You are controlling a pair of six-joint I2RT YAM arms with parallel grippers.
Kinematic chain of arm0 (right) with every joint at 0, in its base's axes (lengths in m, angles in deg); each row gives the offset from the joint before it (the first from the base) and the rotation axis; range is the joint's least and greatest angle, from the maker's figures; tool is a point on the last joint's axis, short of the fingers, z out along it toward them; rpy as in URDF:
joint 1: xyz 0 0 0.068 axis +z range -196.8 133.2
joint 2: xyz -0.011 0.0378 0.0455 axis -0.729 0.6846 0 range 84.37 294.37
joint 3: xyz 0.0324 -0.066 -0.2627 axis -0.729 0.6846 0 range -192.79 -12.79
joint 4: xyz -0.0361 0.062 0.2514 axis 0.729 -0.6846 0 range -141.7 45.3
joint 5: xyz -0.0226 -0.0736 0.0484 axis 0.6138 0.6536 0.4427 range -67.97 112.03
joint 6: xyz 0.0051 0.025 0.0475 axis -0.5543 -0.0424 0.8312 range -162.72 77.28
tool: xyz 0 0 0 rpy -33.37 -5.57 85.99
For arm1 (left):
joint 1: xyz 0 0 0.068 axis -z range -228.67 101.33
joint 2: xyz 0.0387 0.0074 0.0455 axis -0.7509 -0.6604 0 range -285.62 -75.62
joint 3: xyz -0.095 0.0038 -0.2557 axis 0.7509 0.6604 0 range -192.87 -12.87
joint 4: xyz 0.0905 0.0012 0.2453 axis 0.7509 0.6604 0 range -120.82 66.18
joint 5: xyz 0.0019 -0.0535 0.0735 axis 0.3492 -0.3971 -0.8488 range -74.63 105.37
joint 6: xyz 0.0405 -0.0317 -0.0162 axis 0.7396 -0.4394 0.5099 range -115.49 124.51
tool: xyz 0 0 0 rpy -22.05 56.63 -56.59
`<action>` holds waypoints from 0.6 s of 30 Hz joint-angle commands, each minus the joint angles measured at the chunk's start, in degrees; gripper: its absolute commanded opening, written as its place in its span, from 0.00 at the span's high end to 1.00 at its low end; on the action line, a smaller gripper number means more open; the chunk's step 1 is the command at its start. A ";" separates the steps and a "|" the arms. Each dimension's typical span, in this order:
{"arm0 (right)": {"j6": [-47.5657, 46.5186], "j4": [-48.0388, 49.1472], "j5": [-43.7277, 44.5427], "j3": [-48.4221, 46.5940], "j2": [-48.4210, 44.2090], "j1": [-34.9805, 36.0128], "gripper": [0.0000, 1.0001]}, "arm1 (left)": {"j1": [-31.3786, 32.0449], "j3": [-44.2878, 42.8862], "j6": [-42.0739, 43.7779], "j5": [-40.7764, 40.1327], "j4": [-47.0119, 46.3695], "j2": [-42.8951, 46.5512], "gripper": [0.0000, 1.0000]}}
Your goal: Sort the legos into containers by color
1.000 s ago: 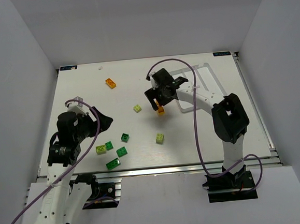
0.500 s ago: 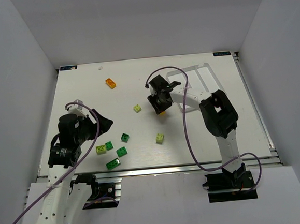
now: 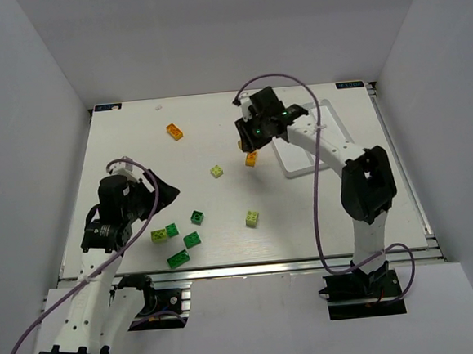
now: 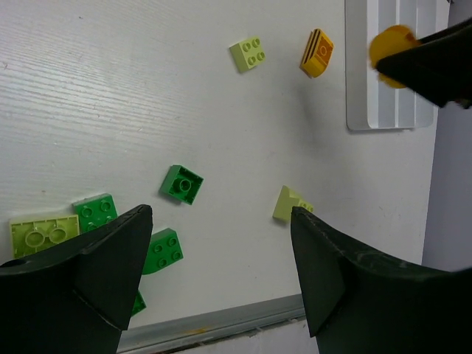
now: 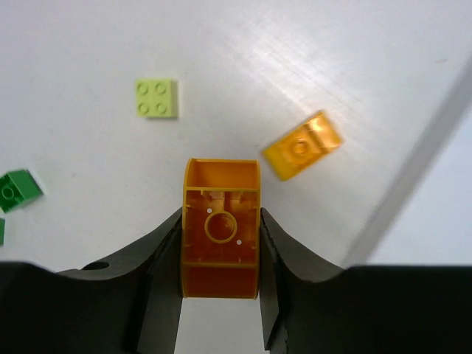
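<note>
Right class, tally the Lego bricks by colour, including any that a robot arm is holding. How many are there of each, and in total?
Orange bricks: 3, counting the one in the right pincer
Yellow-green bricks: 3
Dark green bricks: 4
Total: 10
</note>
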 commanded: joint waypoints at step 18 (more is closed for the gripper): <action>-10.01 2.55 0.69 -9.09 8.92 -17.58 0.65 | 1.10 -2.36 -4.11 8.48 -17.47 -17.96 0.16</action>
